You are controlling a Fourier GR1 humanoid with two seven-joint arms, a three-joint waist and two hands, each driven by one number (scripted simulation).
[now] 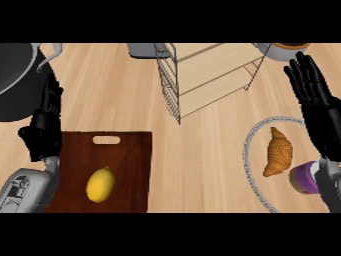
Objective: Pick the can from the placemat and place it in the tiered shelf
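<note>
Altogether one can [303, 178], one croissant [278, 151], one lemon [100, 184], one tiered shelf [206, 75]; left hand [44, 127] and right hand [322, 107] both open-fingered, empty.

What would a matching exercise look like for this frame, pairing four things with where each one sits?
Things:
1. lemon
2. croissant
3. purple can
4. tiered shelf

Places:
A. at the far side of the counter, near the middle
B. on the dark wooden cutting board
C. on the placemat, in its middle part
D. beside the right forearm, partly hidden by it

Pairs: 1-B, 2-C, 3-D, 4-A

Both robot hands are open and hold nothing: the left robot hand by the board's left edge, the right robot hand above the placemat.
</note>
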